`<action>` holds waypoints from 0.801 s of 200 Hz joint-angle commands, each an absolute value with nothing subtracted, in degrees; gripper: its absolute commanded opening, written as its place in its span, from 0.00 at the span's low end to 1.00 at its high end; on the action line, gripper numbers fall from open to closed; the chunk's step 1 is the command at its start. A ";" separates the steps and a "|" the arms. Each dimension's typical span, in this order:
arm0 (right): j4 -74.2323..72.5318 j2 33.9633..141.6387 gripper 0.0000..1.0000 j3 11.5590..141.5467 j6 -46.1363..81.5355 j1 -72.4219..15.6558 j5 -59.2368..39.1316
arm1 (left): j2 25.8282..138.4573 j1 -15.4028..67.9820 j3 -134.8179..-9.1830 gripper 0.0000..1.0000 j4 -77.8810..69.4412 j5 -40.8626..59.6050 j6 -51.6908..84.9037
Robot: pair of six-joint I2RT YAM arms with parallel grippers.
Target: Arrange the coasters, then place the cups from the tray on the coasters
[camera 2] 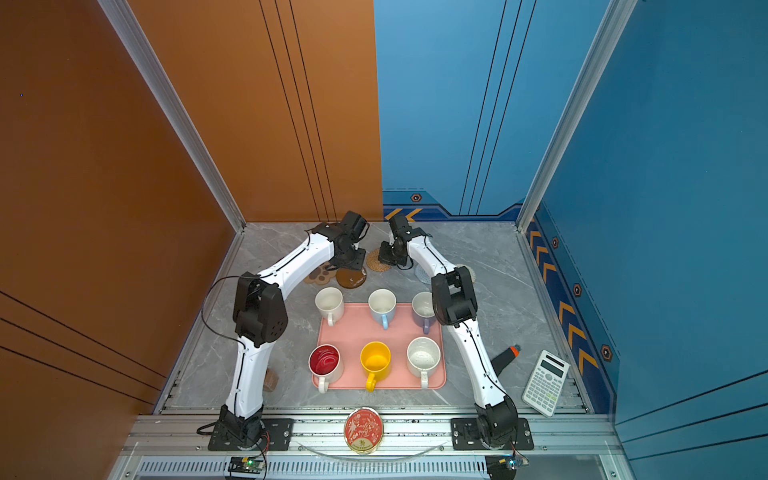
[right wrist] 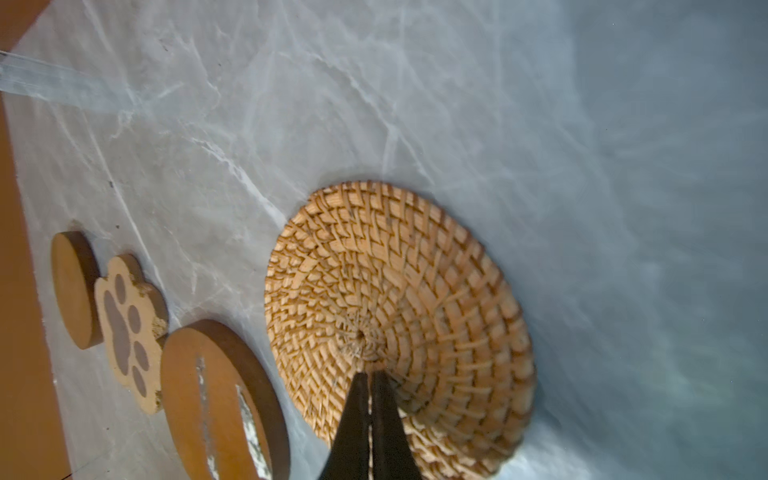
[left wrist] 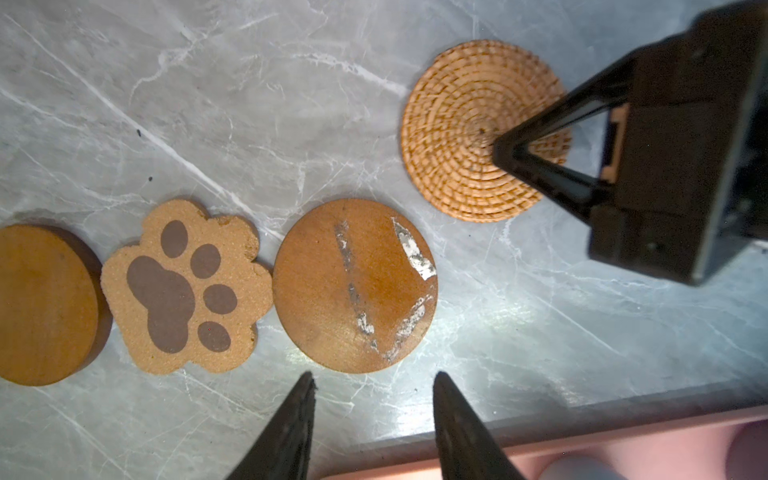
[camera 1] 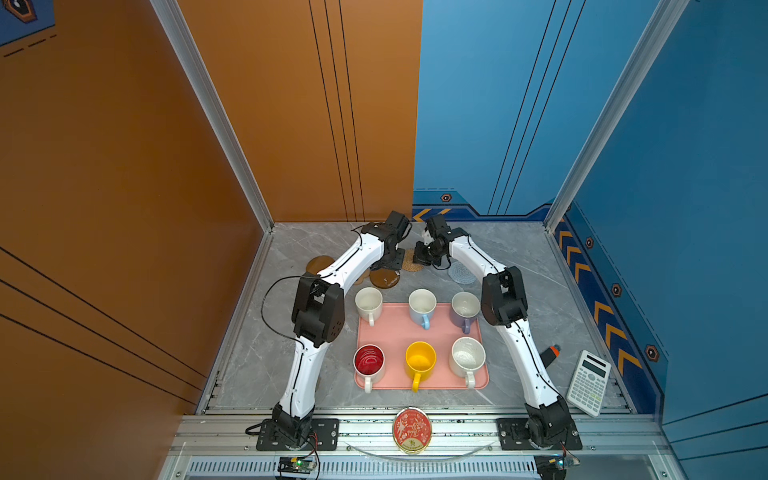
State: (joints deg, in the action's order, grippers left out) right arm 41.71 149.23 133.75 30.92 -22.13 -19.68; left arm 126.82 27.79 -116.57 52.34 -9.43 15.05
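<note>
My right gripper (right wrist: 370, 374) is shut, its tips resting near the centre of the woven rattan coaster (right wrist: 395, 291), with nothing between the fingers. My left gripper (left wrist: 374, 378) hangs part open well above the table, beside the edge of a scuffed brown disc coaster (left wrist: 353, 286). The paw-print coaster (left wrist: 183, 286) and a second brown disc (left wrist: 45, 303) lie in a row beside it. A blue-grey crocheted coaster (camera 1: 462, 272) lies right of the right gripper (camera 1: 422, 255). Several cups, among them yellow (camera 1: 420, 357) and light blue (camera 1: 422, 305), stand on the pink tray (camera 1: 395, 332).
A red-and-gold tin (camera 1: 412, 430) sits on the front rail. A calculator (camera 1: 589, 388) and a black orange-tipped tool (camera 1: 550, 355) lie at the right. Both arms arch over the tray's sides; walls close the back and sides.
</note>
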 commanded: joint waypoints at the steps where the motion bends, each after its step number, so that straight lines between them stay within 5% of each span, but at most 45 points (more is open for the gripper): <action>1: 49.59 146.84 0.00 129.27 27.94 -21.50 -13.84 | 123.14 26.66 -114.30 0.48 52.83 -8.45 15.92; 160: 53.66 139.79 0.00 121.79 23.42 -22.63 -9.32 | 120.57 20.04 -103.83 0.45 49.36 -6.48 16.74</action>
State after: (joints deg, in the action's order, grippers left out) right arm 49.87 140.88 122.96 24.77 -22.20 -11.66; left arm 121.93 20.56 -104.71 49.95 -8.27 16.10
